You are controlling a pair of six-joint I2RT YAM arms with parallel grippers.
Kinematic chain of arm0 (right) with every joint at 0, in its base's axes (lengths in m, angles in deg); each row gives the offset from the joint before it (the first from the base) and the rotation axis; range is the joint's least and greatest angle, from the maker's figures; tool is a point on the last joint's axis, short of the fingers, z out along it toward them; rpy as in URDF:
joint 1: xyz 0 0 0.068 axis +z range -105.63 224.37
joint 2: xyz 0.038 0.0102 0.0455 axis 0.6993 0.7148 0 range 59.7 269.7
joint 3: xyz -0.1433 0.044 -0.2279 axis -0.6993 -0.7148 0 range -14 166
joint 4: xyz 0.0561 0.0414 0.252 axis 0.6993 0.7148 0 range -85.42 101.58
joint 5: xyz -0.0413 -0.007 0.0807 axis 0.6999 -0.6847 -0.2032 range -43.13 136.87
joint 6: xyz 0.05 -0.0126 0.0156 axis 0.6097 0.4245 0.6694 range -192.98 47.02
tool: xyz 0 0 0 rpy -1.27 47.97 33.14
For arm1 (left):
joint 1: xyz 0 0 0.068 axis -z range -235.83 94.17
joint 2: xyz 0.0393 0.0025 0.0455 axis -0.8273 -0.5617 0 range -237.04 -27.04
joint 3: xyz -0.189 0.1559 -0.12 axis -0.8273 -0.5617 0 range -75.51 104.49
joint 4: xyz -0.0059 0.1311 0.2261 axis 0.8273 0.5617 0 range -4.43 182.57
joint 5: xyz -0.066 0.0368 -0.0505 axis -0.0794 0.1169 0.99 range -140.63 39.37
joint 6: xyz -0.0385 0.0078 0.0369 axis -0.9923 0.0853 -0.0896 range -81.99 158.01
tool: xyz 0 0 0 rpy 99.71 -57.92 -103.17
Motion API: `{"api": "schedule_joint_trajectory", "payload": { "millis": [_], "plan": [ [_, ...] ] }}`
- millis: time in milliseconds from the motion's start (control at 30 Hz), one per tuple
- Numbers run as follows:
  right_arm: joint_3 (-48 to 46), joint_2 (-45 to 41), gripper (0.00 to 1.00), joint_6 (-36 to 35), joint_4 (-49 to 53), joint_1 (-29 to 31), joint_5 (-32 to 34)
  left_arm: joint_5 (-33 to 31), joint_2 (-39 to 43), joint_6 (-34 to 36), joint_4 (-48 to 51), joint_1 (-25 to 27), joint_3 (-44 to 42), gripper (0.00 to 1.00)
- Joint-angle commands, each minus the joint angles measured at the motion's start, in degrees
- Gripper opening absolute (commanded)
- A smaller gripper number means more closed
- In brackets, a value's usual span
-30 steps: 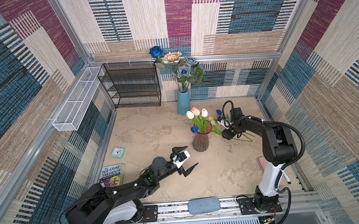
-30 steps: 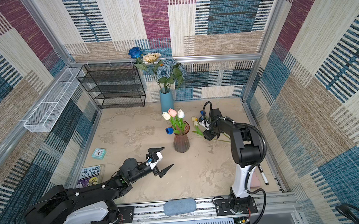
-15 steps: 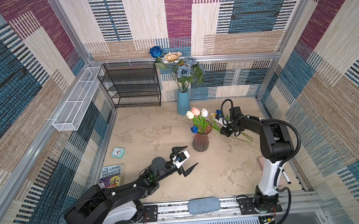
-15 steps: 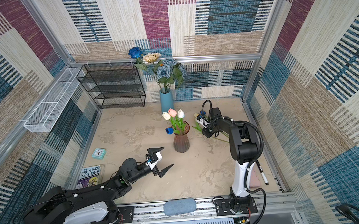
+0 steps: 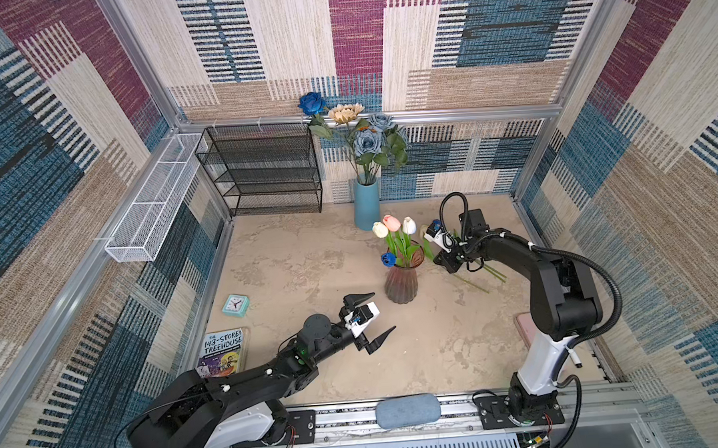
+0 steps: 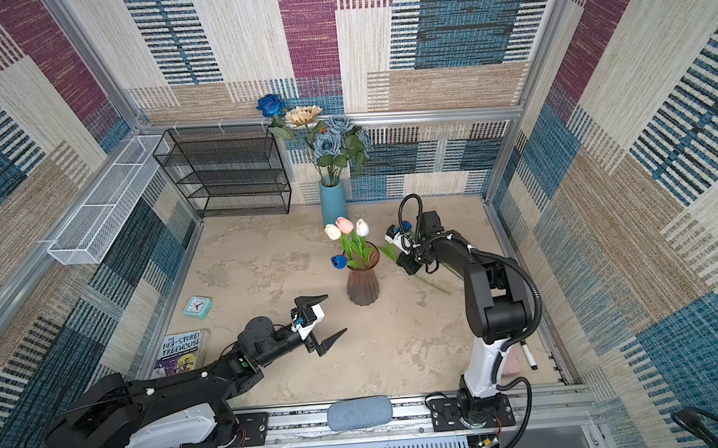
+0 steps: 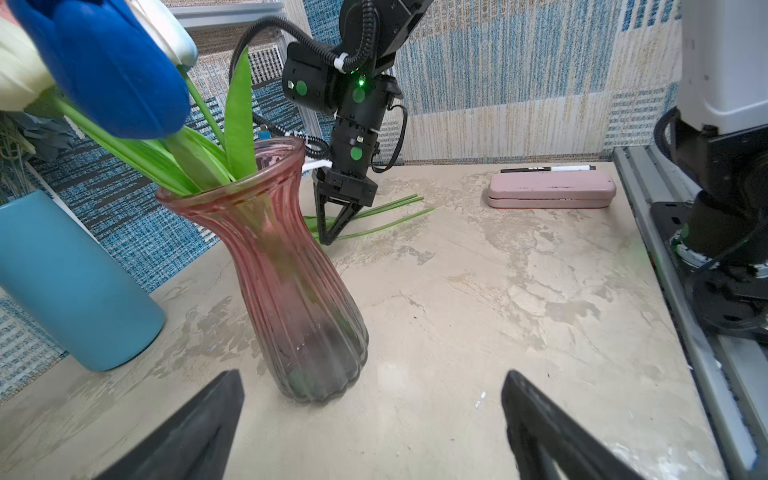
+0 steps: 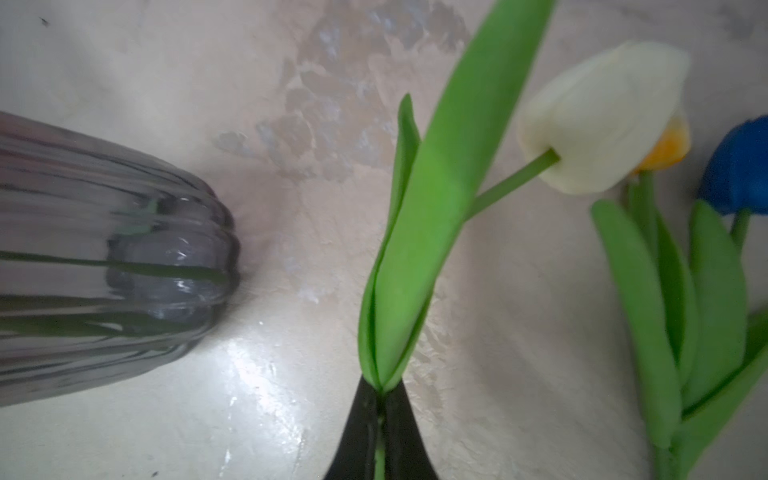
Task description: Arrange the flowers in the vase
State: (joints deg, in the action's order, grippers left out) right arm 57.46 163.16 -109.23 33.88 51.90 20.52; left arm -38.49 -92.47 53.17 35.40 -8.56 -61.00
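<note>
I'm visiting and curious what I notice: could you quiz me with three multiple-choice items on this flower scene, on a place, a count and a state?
1. Where is the blue vase? A) beside the rack, at the back wall B) on the rack C) lying flat
2. How many tulips stand in the pink vase? A) two B) four C) six
3. The right tool is: A) open B) shut on the pink vase C) shut on a white tulip stem

Answers: 1 A, it stands upright next to the rack; 2 B, cream, pink, white and blue blooms show; 3 C, it pinches the stem below the leaves.
</note>
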Motion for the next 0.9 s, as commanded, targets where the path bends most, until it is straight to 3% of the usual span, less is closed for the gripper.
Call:
{"api": "schedule_joint_trajectory", "payload": {
  "millis": [0,200,367,667,867],
  "plan": [
    [-0.93,-4.22,0.00,-0.11,-2.93,-0.04,-5.14,-0.41,0.70,1.10,-2.04,0.06,-0.73,1.00],
    [-1.68,-13.75,0.00,4.02,-8.29,-0.06,-9.53,-0.37,0.88,1.12,-2.21,0.07,-0.88,1.00],
    [-2.46,-21.59,0.00,11.40,-16.60,-0.06,-15.79,-0.58,1.05,1.01,-2.91,0.02,-1.22,1.00],
    [-5.29,-31.00,0.00,38.64,-41.53,0.42,-23.91,-0.96,3.85,0.12,-4.12,0.07,-2.20,1.00],
    [-13.62,-34.41,0.00,62.54,-73.25,4.08,-22.44,-1.60,3.23,0.48,-5.26,0.02,-2.59,1.00]
  ]
}}
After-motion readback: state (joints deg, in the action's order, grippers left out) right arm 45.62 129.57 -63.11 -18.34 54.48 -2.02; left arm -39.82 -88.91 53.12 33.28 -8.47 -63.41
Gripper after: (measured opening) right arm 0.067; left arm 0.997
